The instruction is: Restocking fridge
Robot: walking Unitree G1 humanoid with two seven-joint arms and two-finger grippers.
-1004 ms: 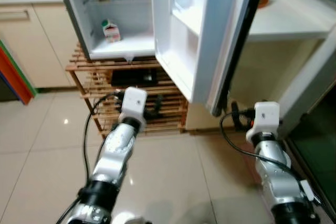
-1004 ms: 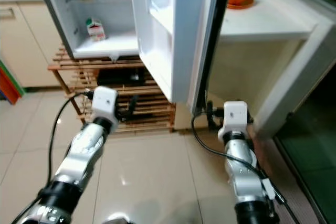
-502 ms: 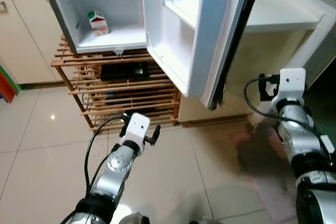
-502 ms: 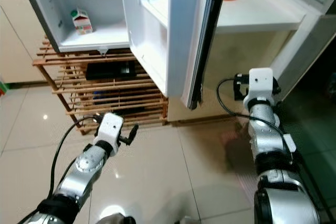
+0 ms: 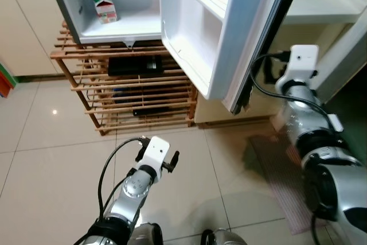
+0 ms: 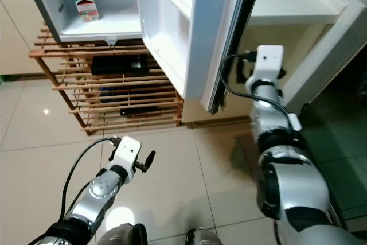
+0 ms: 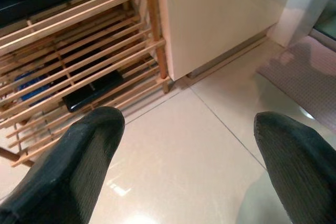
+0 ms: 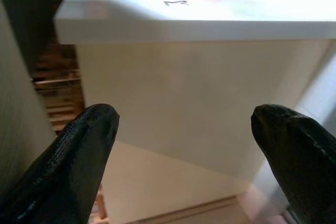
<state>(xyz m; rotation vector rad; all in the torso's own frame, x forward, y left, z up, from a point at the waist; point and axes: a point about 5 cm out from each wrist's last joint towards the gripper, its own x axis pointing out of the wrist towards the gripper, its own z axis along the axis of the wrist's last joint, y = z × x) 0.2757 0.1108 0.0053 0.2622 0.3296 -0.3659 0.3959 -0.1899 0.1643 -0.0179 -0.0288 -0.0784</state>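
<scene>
Left arm (image 5: 135,185) lowered toward floor; right arm (image 5: 298,93) raised beside fridge door (image 5: 229,32).

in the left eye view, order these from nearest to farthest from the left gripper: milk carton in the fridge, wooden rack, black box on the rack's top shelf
From the left gripper, low over the floor tiles:
1. wooden rack, its bottom shelves just ahead of the gripper.
2. black box, higher up on the rack's top shelf.
3. milk carton, farthest, on the fridge floor above the rack.
</scene>
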